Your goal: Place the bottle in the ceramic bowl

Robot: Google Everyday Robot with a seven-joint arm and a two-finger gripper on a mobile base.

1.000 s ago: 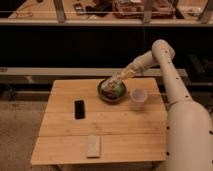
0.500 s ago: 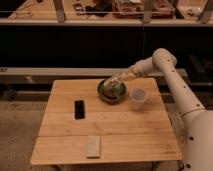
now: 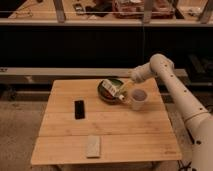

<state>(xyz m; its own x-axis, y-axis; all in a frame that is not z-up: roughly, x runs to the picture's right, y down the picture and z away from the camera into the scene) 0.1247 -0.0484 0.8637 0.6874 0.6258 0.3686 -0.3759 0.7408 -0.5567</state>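
Note:
The dark green ceramic bowl with reddish-brown contents stands at the far middle of the wooden table. The small clear bottle with a pale label lies tilted across the bowl, its cap end at the right rim. My gripper reaches in from the right at the bowl's right edge and is wide open. The white arm bends down from the right side of the view.
A translucent whitish cup stands just right of the bowl, under my wrist. A black phone lies left of centre. A pale sponge sits near the front edge. A dark counter runs behind the table.
The arm's elbow has dropped lower, and the gripper and the bottle have sunk a little lower into the bowl. Bowl, cup, phone and sponge have stayed put.

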